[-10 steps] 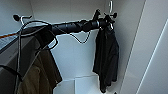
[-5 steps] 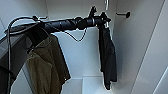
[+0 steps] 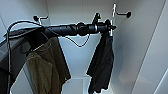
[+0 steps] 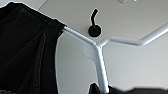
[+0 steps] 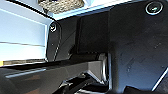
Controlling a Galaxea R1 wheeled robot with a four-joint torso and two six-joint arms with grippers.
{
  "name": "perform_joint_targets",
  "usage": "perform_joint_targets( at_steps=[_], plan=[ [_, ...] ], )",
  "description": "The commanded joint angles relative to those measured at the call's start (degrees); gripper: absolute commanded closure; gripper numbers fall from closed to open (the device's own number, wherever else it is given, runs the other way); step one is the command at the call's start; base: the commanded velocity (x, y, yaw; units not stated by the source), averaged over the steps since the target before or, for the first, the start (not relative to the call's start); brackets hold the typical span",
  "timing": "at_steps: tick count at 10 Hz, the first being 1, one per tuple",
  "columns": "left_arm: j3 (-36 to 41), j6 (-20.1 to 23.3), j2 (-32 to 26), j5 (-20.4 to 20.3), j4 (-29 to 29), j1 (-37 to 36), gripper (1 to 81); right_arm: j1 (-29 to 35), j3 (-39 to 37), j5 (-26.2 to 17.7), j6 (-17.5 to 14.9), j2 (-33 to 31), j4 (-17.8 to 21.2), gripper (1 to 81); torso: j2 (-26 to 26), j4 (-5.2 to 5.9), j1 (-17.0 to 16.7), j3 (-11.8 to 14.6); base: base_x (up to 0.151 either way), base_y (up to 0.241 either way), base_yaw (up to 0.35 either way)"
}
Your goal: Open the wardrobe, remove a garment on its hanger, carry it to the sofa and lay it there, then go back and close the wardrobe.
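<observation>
Though hung on stiff hanger (image 4: pixel 100 50), looked soft, light, floppy as garment (image 3: pixel 102 65). Better taken by hanger neck. Left claw (image 3: pixel 110 27) was closed on hanger.

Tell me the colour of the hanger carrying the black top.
White. The hanger shows best in the left wrist view, with the black garment draped over one of its shoulders.
</observation>
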Motion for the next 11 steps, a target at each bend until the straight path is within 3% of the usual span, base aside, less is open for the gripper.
perform_joint_targets(
  at_steps=[1,4,9,11],
  plan=[
    [7.9,1.1,-7.8,-7.9,2.2,-6.2,81.1,2.5,0.8,-2.8,-0.1,0.1,0.1,1.0,0.0,0.0,0.0,0.0,0.0,0.0,0.0],
    [11.1,1.1,-10.9,-9.3,2.2,-4.1,81.1,2.4,0.8,-2.8,-0.1,0.2,0.1,1.0,0.0,0.0,0.0,0.0,0.0,0.0,0.0],
    [11.5,1.2,-11.1,-9.2,2.3,-2.7,81.1,2.3,0.4,-2.7,-0.2,0.4,0.0,1.0,0.0,0.0,0.0,0.0,0.0,0.0,0.0],
    [12.0,1.2,-11.2,-9.1,2.4,-2.6,81.1,2.2,0.4,-2.7,-0.3,0.5,0.0,1.0,0.0,0.0,0.0,0.0,-0.075,0.0,0.0]
  ],
)
